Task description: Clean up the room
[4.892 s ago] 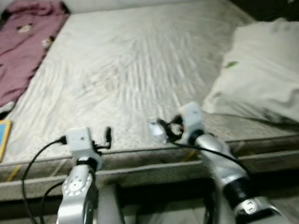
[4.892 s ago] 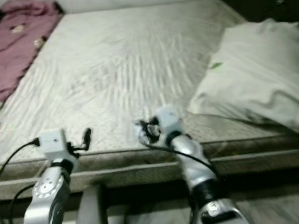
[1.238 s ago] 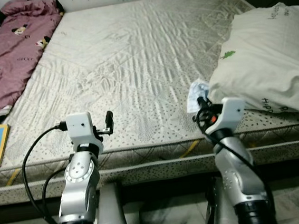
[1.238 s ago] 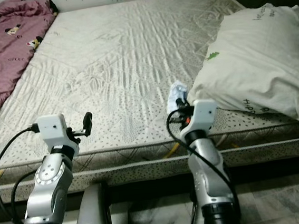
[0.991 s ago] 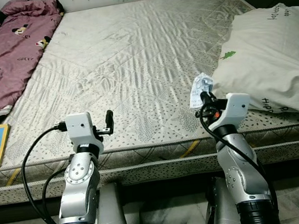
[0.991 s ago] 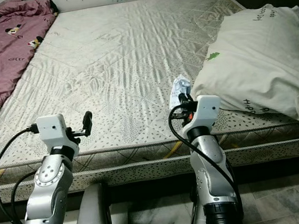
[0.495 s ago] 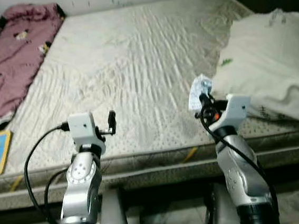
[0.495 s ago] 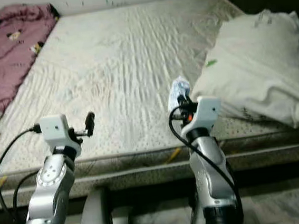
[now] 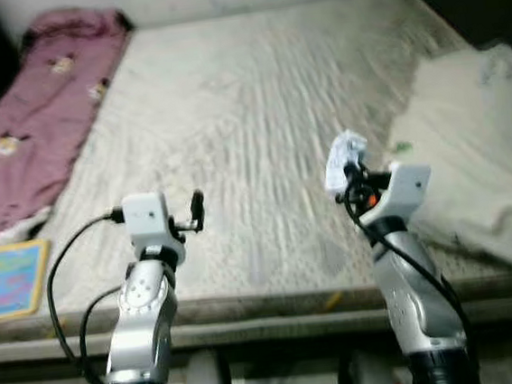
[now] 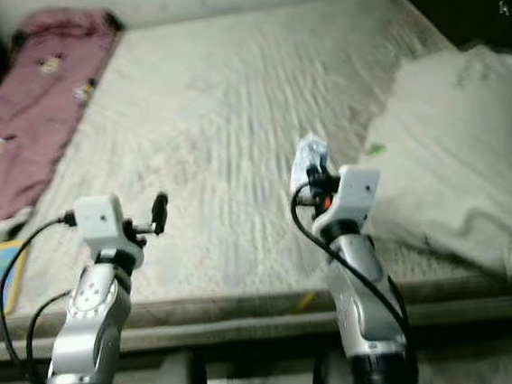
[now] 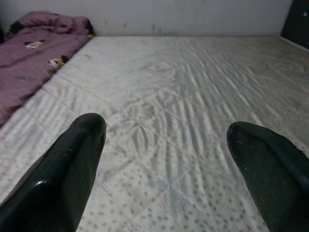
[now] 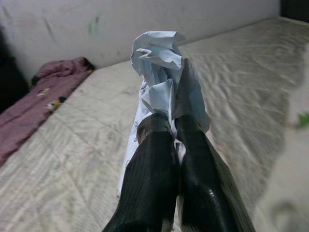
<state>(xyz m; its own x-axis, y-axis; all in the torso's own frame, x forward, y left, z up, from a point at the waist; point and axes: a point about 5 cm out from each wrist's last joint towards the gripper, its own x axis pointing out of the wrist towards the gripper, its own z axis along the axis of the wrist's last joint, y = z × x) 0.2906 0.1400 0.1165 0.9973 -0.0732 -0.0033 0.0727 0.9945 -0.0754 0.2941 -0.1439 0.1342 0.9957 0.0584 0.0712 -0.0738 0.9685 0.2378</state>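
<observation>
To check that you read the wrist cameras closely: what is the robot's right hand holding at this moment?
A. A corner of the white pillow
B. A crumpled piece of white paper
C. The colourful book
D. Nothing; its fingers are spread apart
B: the right hand has its black fingers pressed together on the crumpled white paper, lifted above the mattress.

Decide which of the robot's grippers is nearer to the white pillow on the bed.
Right. The right gripper, shut on crumpled paper, is raised just beside the pillow; the open left gripper is across the mattress.
</observation>
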